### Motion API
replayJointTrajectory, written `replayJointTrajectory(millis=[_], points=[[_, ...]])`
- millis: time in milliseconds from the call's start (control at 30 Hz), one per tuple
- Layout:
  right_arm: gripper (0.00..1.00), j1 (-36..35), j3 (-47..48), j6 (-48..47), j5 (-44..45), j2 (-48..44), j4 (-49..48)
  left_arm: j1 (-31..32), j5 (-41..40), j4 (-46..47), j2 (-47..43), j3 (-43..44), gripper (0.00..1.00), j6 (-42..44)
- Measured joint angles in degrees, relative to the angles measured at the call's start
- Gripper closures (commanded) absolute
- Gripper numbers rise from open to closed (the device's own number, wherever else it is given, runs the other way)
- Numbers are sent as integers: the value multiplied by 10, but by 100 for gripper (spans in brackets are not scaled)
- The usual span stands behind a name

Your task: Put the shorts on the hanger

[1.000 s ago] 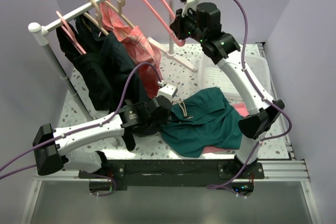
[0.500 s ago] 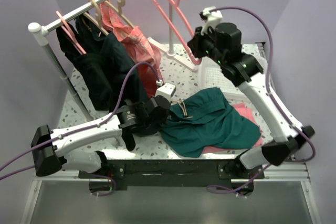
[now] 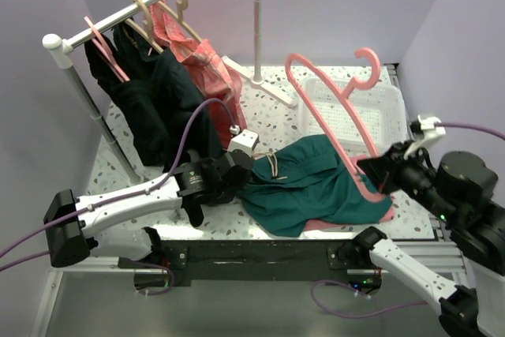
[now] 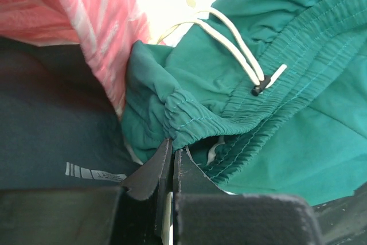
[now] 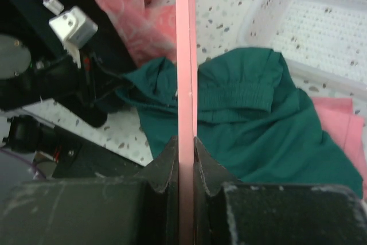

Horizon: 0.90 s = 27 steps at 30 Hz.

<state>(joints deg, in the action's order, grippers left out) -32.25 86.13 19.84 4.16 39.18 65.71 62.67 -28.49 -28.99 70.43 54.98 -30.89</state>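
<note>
Top view: shorts (image 3: 312,183) heaped centre frame on speckled table (image 3: 134,155), over flat pink cloth (image 3: 331,224). Left gripper (image 3: 237,175) at shorts' left edge, clamped on waistband. Right gripper (image 3: 377,177), right of frame, clamped on hanger (image 3: 335,128). Hanger tilts above shorts and white basket (image 3: 392,116), upper right; basket's mesh floor shows.

Left wrist: left gripper (image 4: 172,147) pinched tight on waistband fold of shorts (image 4: 275,84). Drawstring (image 4: 235,41) above.

Right wrist: right gripper (image 5: 185,147) squeezed on hanger (image 5: 186,55) bar, vertical mid-frame. Shorts (image 5: 252,124) beneath. Basket (image 5: 321,32) upper right, perforated floor visible.

On tabletop (image 3: 276,116): shorts (image 3: 316,187), lying between left gripper (image 4: 171,150) and right gripper (image 5: 185,142). Above shorts, hanger (image 5: 185,55) extending back-left from right gripper; basket (image 5: 344,32) beyond it.
</note>
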Motion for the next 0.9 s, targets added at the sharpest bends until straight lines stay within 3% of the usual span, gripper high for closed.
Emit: replayJointTrajectory(millis=[233, 900], points=[[100, 0, 11, 22, -38, -26, 106, -8, -26, -36, 72, 81, 100, -2], [100, 0, -77, 15, -171, -59, 132, -61, -47, -63, 164, 157, 100, -6]])
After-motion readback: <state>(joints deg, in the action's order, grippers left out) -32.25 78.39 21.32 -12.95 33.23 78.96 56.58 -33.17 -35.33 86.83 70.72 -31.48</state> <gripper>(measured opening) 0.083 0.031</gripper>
